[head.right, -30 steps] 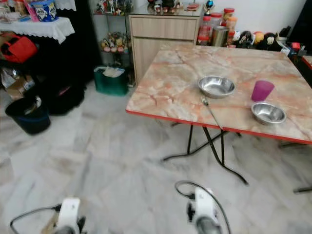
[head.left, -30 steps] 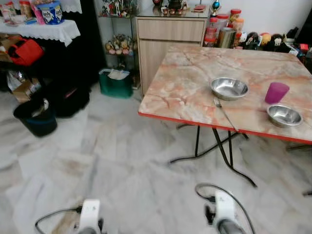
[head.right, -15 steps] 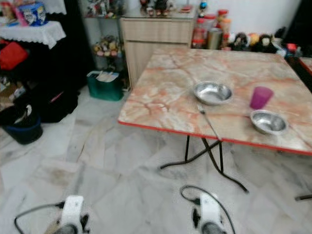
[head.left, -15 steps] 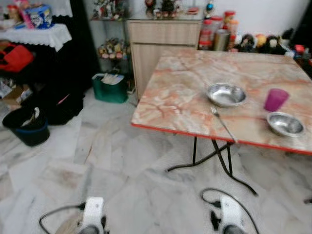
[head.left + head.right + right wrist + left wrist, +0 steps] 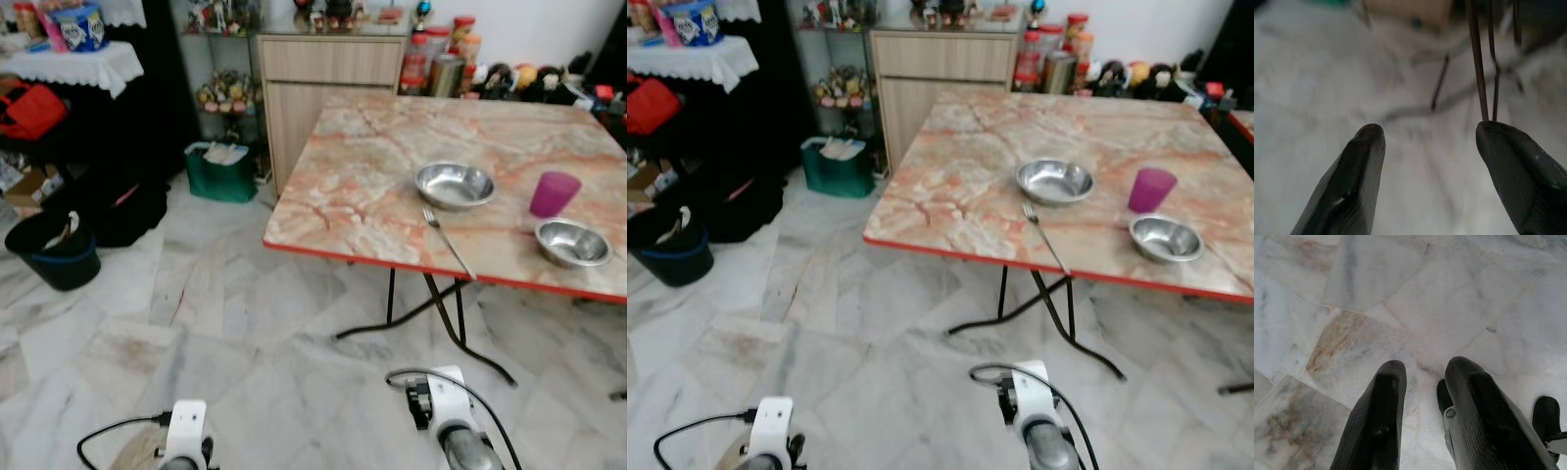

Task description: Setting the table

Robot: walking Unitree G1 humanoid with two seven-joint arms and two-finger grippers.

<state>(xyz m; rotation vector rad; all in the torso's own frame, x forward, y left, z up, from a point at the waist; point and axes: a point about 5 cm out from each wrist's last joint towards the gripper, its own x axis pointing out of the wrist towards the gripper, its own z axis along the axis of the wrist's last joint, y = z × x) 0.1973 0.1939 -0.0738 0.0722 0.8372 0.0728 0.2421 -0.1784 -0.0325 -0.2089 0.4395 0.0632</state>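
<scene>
The table (image 5: 372,186) is cut off at the right; its legs (image 5: 1484,58) look blurred.

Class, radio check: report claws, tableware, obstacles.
Left claw and right claw open, empty, low over floor. Fork, two bowls, purple cup on table. Path clear.

On the tabletop (image 5: 372,176) there are four things in all. Two are steel bowls: the larger bowl (image 5: 455,184) near the middle and the smaller bowl (image 5: 573,242) toward the tabletop's right front edge. There is one fork (image 5: 448,242), lying just in front of the larger bowl, and one purple cup (image 5: 554,193), between the two bowls and a little behind the smaller one. Beyond the tabletop's far edge stands one wooden cabinet (image 5: 333,88); left of the tabletop, on the floor, are one green bin (image 5: 221,172) and one dark bucket (image 5: 57,254).
</scene>
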